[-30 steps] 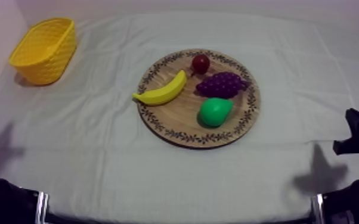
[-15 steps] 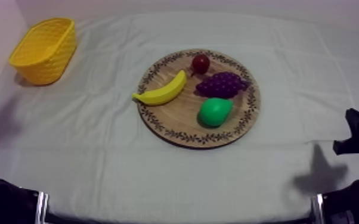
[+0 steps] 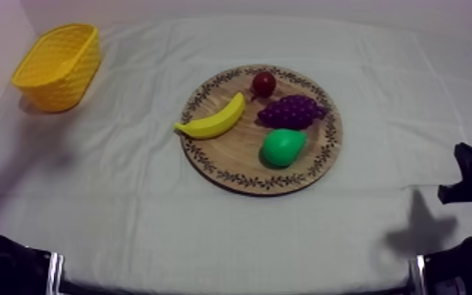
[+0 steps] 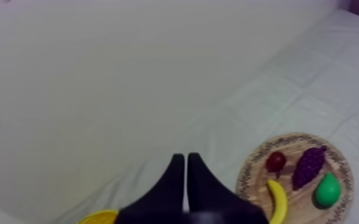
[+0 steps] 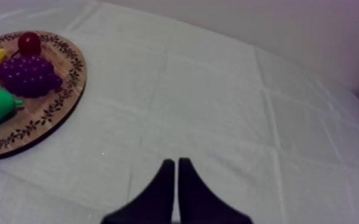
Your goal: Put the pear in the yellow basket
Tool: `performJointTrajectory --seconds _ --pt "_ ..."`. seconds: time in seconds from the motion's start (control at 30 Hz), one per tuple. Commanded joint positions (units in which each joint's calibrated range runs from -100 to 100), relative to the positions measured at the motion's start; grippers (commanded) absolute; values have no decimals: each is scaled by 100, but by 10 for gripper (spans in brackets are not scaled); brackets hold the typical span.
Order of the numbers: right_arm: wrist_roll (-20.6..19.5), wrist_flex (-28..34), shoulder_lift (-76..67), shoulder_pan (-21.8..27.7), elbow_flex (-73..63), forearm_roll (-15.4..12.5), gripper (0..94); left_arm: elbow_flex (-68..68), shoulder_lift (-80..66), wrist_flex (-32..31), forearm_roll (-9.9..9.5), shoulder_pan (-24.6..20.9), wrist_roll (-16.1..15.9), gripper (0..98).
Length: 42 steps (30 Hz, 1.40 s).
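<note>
Green toy pear lies on the round wooden board with a patterned rim, right of centre in the top frame; the yellow basket sits upper left. Left jaws and right jaws are pressed together, empty. Every step remains.

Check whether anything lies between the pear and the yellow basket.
The banana lies on the board, on the straight line from the pear to the basket; beyond it, bare cloth. Lifted, the pear should clear it.
</note>
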Motion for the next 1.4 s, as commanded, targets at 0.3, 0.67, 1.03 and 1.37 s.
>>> performJointTrajectory --seconds 0.3,0.67,1.03,1.37 --pt "0 0 -1 -1 -1 0 3 -434 1281 231 -45 1103 -12 0" --pt "0 0 -1 -1 -1 0 3 -132 2220 399 -134 1746 24 15" --pt "0 0 -1 -1 -1 0 3 -298 2809 1034 -450 2061 145 422" --pt "0 0 -1 -1 -1 0 3 -338 3225 1216 -470 2137 60 833"
